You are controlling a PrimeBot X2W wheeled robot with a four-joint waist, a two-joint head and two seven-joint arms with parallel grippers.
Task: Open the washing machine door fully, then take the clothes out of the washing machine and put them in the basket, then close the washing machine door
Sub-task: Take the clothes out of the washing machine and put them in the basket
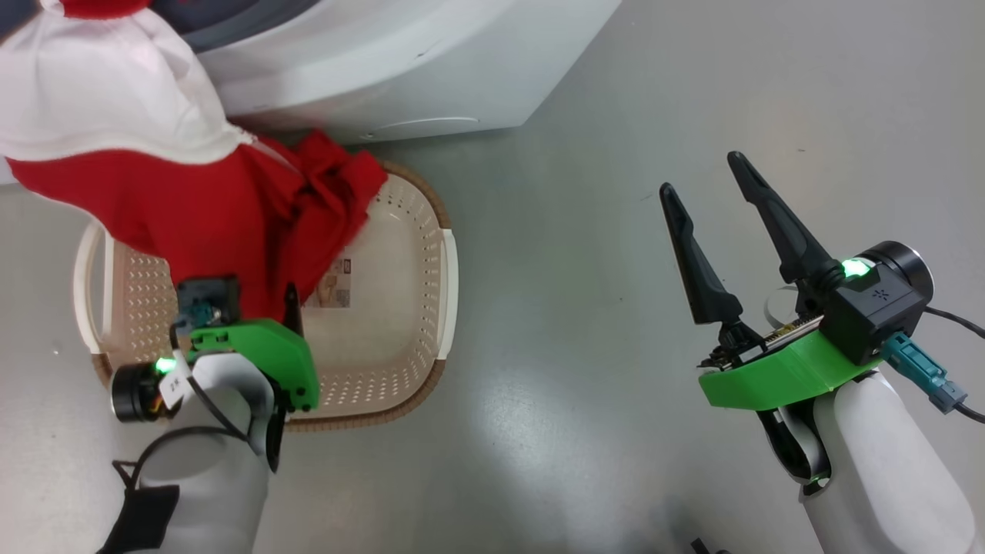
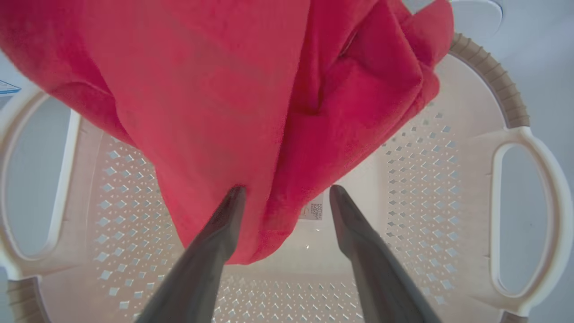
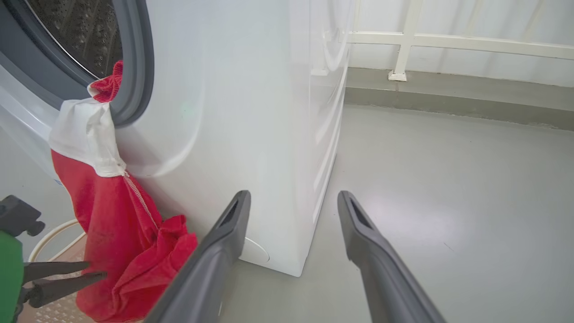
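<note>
Basket [image 1: 432, 231] on floor [image 1: 616, 115], just near of washing machine [image 1: 400, 69], holds lower end of red clothes [image 1: 215, 223]; R wrist view shows rest hanging from grey ring [image 3: 134, 67]; L gripper [image 2: 287, 193] jaws spread, cloth loose betw. them; R gripper [image 1: 702, 173] open, empty.

From the head we are looking steeply down at the floor [image 1: 585, 323] and the basket [image 1: 415, 254] from well above. Our left wrist is peering into that same basket from close up, the clothes [image 2: 202, 89] right before the lens. Our right wrist is facing the washing machine [image 3: 251, 112] from low down, sharing those clothes.
</note>
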